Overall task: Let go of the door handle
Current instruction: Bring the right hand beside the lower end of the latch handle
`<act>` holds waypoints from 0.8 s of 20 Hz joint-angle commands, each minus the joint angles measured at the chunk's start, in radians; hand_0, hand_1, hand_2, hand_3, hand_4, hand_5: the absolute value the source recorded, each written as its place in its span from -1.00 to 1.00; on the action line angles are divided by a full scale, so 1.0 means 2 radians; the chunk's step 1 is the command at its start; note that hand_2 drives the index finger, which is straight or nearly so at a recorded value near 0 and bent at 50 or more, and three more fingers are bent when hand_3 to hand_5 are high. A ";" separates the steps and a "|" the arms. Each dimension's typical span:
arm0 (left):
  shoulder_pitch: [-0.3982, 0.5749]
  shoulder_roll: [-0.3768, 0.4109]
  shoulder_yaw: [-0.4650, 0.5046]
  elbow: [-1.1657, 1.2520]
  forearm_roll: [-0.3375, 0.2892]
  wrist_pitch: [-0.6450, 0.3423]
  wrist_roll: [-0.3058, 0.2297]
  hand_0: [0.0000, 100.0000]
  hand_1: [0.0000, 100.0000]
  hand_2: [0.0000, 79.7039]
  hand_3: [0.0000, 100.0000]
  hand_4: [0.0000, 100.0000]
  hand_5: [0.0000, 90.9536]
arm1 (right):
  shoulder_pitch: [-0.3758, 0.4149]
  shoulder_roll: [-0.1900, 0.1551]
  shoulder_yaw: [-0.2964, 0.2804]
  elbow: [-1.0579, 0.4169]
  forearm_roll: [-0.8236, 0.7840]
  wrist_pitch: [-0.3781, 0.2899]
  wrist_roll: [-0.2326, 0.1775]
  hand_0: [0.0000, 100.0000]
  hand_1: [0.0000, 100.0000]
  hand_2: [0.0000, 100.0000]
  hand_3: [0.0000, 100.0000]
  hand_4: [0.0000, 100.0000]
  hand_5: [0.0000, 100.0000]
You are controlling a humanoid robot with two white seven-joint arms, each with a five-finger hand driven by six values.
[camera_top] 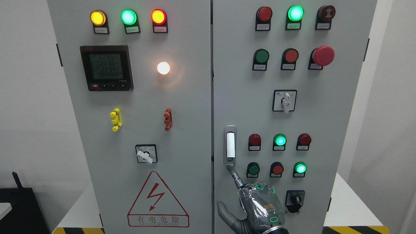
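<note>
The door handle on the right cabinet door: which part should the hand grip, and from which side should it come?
Grip the silver vertical bar of the door handle, probably from below, where the right hand already has one finger up at its lower end. The bar is narrow and upright, so fingers could hook behind it.

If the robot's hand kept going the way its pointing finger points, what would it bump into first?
The right hand points one finger up and slightly left. Its fingertip already seems to touch the bottom end of the door handle, so it would meet the handle first, though the picture does not show depth clearly.
</note>
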 commanded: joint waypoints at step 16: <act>-0.001 0.000 0.009 0.000 0.000 0.000 0.000 -0.76 -0.22 -1.00 -1.00 -1.00 -1.00 | -0.002 0.000 0.000 -0.037 -0.001 -0.002 -0.004 -0.18 -0.75 -1.00 0.66 0.79 1.00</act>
